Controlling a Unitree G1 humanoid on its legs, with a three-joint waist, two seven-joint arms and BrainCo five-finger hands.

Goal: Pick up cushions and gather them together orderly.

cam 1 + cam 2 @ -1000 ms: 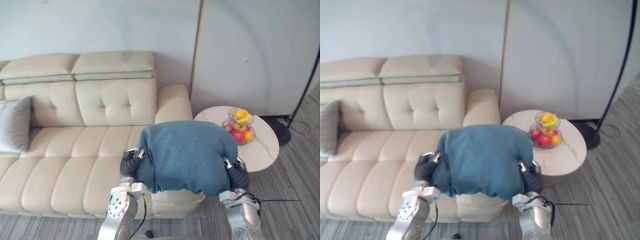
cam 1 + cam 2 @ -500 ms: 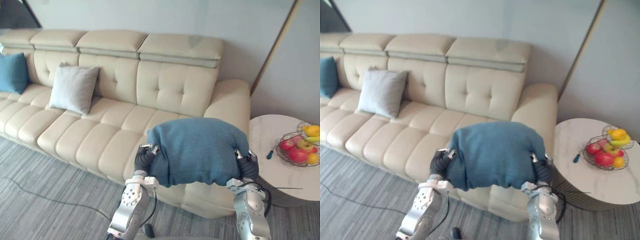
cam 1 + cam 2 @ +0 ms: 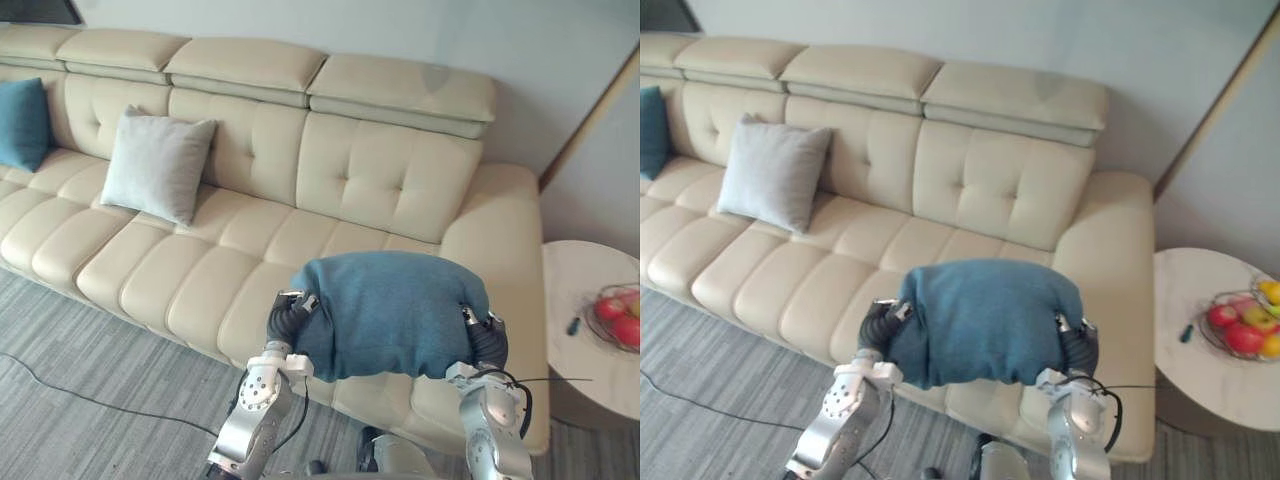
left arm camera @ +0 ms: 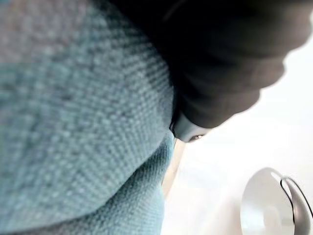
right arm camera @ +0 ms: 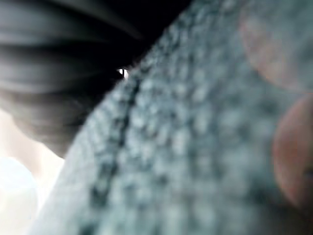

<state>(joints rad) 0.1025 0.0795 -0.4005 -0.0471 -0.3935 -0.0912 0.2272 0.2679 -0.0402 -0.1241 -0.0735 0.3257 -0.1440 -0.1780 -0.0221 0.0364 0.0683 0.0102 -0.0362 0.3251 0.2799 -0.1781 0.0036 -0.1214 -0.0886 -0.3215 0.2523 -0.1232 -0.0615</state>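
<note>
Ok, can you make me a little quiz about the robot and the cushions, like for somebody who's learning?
1. True or false: the big blue cushion lies on the floor.
2. What colour is the cushion leaning on the sofa nearest to the carried one? A grey, B red, C yellow.
3. Fill in: the fruit basket stands on the round ___.
Key: 1 false, it is up between the left hand and the right hand. 2 A, the grey cushion. 3 table.
</note>
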